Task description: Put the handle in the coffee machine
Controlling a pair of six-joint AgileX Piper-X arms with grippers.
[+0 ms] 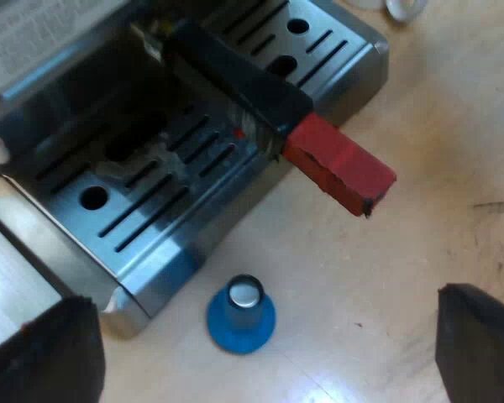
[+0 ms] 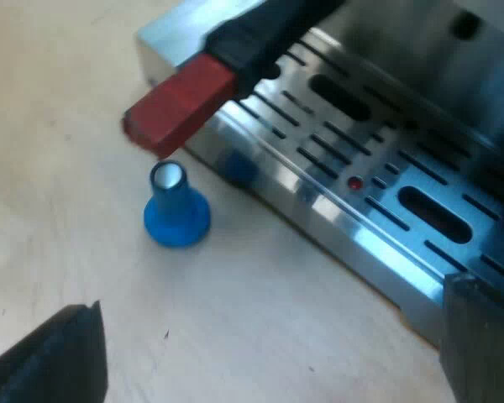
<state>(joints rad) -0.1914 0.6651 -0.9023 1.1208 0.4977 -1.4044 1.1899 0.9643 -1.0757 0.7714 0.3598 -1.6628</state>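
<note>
Nearest, left gripper (image 1: pixel 267 363): 2 black fingers (image 1: pixel 46 353) spread wide apart, nothing held; poised above the light wooden table (image 1: pixel 386 277).
Nearest, right gripper (image 2: pixel 269 357): 2 black fingers (image 2: pixel 55 357) spread just as wide, also empty; poised low above the same table.
Largest, espresso machine (image 1: pixel 59 50): brushed steel body, seen from above its front in the left wrist view.
Drip tray (image 1: pixel 143 210): slotted steel plate at the machine's base, with long slots and round holes; small red dot (image 2: pixel 354 181) set among the slots.
Handle (image 1: pixel 235 80): straight dark bar of the metal holder, reaching out from under the machine's front and passing above the drip tray; holder end lost in shadow, so locked or loose cannot be told.
Red end (image 1: pixel 340 164): blocky red tip of the handle, jutting past the tray's front edge, raised clear of the table.
Tamper (image 1: pixel 241 315): blue, with a flared round base and a shiny metal top; upright on the table just beside the tray's front edge, near the red end, touching neither, between the 2 left fingers but ungripped.
</note>
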